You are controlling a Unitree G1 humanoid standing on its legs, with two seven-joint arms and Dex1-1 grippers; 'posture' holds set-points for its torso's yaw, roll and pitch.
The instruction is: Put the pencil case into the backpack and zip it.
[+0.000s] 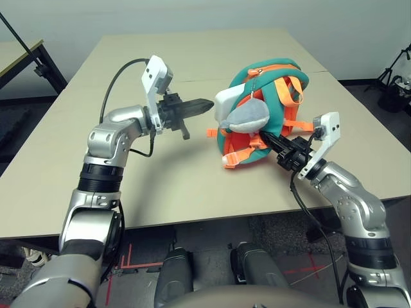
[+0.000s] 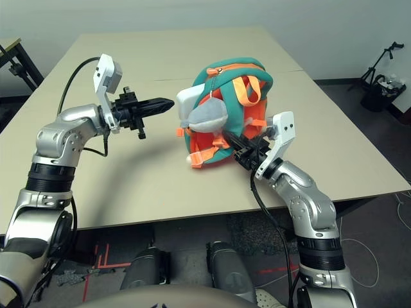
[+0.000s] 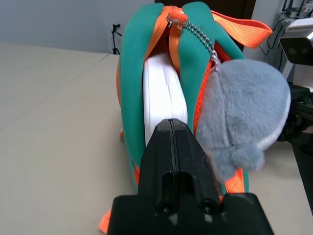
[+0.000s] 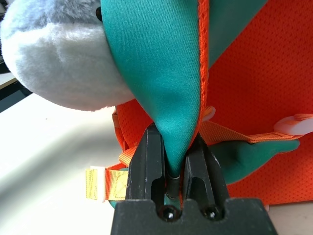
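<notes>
- Nearest the camera: the right gripper point(image 4: 171, 171), clamped on a teal edge of the backpack point(image 1: 282, 76) near the bag's lower front, holding the bag steady on the table point(image 1: 160, 186).
- The pencil case point(image 3: 164, 95), white and flat, stands on edge in the backpack's open mouth, between the two teal walls. Part of it projects from the opening toward the left arm.
- A grey plush shark charm point(image 1: 249, 114) hangs on a bead chain just beside the projecting end of the case, at the zip rim.
- The left gripper point(image 1: 204, 104) is level, fingers pressed together with nothing between them, tip aimed at the case's exposed end and just short of it.
- Step in hand, as judged: push the case fully inside with the closed fingertips.
- Recommended practice: press square on the end of the case, along its length. Maintain the right-hand clamp so the bag does not slide. Keep clear of the charm, which could catch in the zip.
</notes>
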